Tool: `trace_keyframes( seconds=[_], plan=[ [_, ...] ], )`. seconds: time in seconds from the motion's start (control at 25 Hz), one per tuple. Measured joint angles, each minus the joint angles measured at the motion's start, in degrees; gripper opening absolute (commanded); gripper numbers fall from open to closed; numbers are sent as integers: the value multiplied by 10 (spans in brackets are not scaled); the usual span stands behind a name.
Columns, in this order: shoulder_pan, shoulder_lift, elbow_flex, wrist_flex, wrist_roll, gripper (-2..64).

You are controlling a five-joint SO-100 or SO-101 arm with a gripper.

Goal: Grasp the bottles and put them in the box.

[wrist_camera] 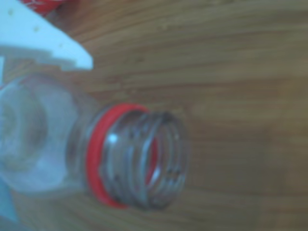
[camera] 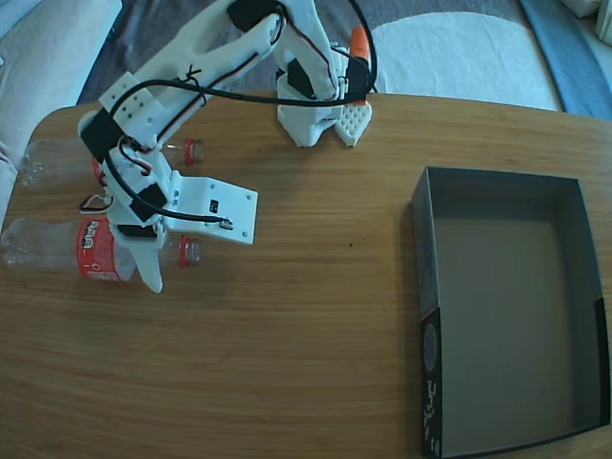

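Two clear bottles with red labels lie on their sides at the left of the wooden table in the fixed view, necks pointing right. The far bottle [camera: 57,159] lies free. My gripper [camera: 143,251] straddles the shoulder of the near bottle [camera: 53,245], with one white finger [camera: 150,271] across its front side. In the wrist view that bottle [wrist_camera: 137,159] takes up the left and middle of the frame, showing an uncapped threaded mouth and a red neck ring. A white finger [wrist_camera: 45,43] sits just above its shoulder. How tightly the jaws press is not visible. The box [camera: 432,316] stands at the right.
The arm's white base [camera: 320,120] stands at the table's far edge, with black cables looping over the arm. Bare wood lies between the bottles and the box. The table's left corner is rounded, close to the bottle bottoms.
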Motion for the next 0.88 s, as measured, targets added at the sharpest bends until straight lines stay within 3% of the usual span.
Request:
trace_keyframes(
  seconds=[0.88],
  plan=[
    [17, -53, -15, 0, -25, 458]
  ],
)
